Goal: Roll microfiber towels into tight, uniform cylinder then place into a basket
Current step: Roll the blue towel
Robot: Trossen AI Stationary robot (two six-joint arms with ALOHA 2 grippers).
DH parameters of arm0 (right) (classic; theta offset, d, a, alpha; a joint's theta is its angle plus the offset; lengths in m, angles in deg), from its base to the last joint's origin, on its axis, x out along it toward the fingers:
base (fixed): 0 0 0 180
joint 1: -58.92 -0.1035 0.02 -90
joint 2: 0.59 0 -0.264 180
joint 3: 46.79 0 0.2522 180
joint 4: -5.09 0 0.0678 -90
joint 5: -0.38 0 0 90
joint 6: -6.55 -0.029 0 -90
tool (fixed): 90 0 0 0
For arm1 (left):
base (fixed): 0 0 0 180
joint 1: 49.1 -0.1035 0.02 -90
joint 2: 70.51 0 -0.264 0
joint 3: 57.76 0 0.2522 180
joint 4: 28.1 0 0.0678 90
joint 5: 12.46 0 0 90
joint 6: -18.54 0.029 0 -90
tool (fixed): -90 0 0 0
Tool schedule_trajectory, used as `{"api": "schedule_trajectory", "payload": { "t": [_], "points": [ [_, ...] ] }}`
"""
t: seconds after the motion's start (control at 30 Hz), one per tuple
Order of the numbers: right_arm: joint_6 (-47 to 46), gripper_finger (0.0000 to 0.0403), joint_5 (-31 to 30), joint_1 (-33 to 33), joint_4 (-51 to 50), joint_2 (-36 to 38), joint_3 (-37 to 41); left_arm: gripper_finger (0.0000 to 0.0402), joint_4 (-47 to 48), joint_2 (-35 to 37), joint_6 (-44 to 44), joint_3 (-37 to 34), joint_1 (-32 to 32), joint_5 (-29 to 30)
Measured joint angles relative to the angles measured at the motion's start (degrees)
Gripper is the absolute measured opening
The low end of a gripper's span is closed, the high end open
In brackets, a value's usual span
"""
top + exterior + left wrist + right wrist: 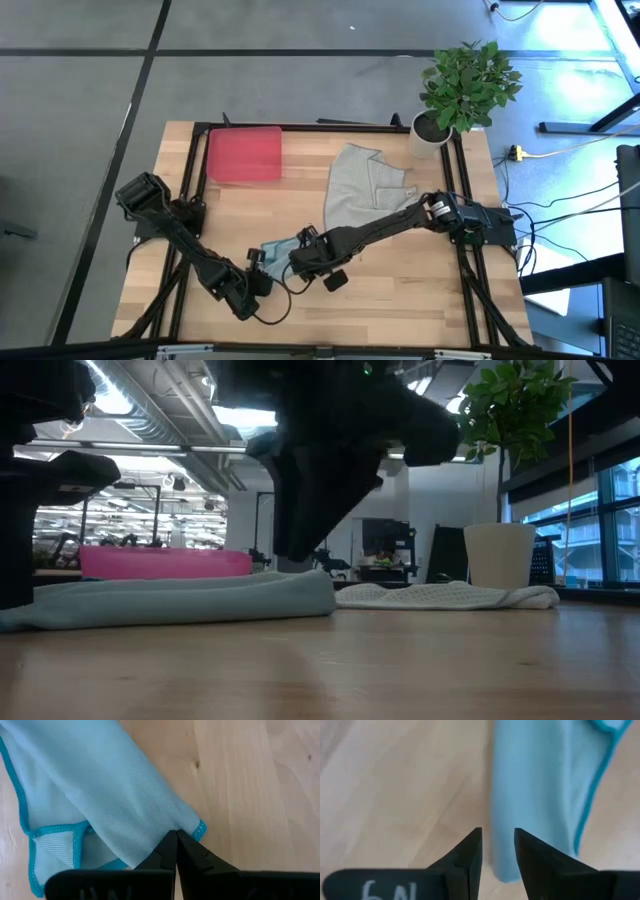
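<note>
The pale blue towel (283,246) lies folded into a long, loose roll on the wooden bench (400,290), right between the two sets of fingers. From the low view it shows as a flattened tube lying along the bench (180,600), not a tight cylinder. The left gripper (176,845) is at one end of it, fingers (167,852) clenched tight together with the teal-edged corner of the towel (125,795) right at their tips; whether any cloth is actually pinched between them, I cannot tell. The right gripper (497,845) is over the other end, fingers (470,852) parted with a gap between them, tips just above the rolled edge of the towel (535,785), nothing gripped.

Beyond the right fingers, well apart from the blue towel, the light grey towel (365,185) lies rumpled and flat on the bench. The red basket (243,155) sits at the far side of the bench, away from both sets of fingers. A white pot with a green plant (455,95) stands at the far corner.
</note>
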Motion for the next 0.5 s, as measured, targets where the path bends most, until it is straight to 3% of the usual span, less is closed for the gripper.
{"api": "schedule_trajectory", "payload": {
  "t": [0.17,0.5],
  "points": [
    [0.0,0.0115,-3.1,1.7,5.0,0.0,2.4,0.0000,0.0,0.0,0.1,0.0,-0.4,0.0],
    [-0.2,0.0115,5.4,2.4,4.1,0.0,4.6,0.0000,0.2,0.3,0.7,0.0,-1.7,0.6]
  ]
}}
